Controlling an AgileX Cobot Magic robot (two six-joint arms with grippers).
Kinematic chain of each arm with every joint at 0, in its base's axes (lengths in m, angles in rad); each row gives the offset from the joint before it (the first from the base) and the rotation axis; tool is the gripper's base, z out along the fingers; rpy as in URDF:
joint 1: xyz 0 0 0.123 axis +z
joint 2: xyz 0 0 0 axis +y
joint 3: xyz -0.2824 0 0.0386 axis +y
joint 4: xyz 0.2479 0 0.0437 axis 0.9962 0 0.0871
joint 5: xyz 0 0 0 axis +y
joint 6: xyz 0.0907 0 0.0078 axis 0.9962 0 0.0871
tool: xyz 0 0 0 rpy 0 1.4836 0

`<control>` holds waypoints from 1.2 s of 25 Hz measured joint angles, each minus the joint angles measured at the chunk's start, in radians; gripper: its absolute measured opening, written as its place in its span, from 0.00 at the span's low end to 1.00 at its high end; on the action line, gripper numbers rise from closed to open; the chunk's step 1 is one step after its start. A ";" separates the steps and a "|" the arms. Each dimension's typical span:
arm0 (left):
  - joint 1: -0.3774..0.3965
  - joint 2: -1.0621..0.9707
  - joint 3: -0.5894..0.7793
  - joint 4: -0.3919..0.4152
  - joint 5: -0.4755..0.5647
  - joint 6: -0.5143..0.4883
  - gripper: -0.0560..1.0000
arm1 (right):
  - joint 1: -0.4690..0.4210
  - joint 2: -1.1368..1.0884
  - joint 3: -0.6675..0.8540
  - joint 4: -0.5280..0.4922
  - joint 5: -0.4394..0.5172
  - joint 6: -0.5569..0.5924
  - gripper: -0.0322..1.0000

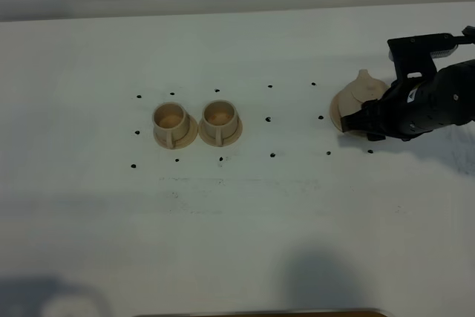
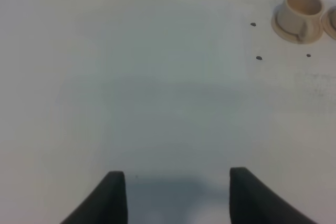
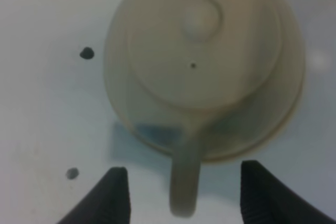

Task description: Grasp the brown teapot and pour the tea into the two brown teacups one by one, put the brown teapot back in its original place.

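Brown teapot [image 3: 202,51] sits on its saucer [image 3: 286,114] at the right of the desk [image 1: 237,213], its handle [image 3: 185,195] lying between the right end effector [image 3: 184,172] fingers, which are released, spread wide, touching neither side.

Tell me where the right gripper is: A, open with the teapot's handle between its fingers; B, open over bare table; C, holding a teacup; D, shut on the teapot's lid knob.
A: the right wrist view shows the right gripper open, one finger on each side of the brown teapot handle, neither touching it.
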 joint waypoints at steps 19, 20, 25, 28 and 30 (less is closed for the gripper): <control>0.000 0.000 0.000 0.000 0.000 0.000 0.53 | -0.025 0.045 -0.045 -0.051 0.030 0.006 0.47; 0.000 0.000 0.000 0.000 0.000 0.000 0.53 | -0.025 0.045 -0.045 -0.052 0.030 0.006 0.47; 0.000 0.000 0.000 0.001 0.000 0.000 0.53 | -0.032 0.045 -0.045 -0.054 0.030 0.006 0.46; 0.000 0.000 0.000 0.001 0.000 0.000 0.53 | -0.032 0.045 -0.045 -0.054 0.032 0.006 0.45; 0.000 0.000 0.000 0.001 0.000 0.000 0.53 | -0.032 0.045 -0.045 -0.054 0.032 0.006 0.44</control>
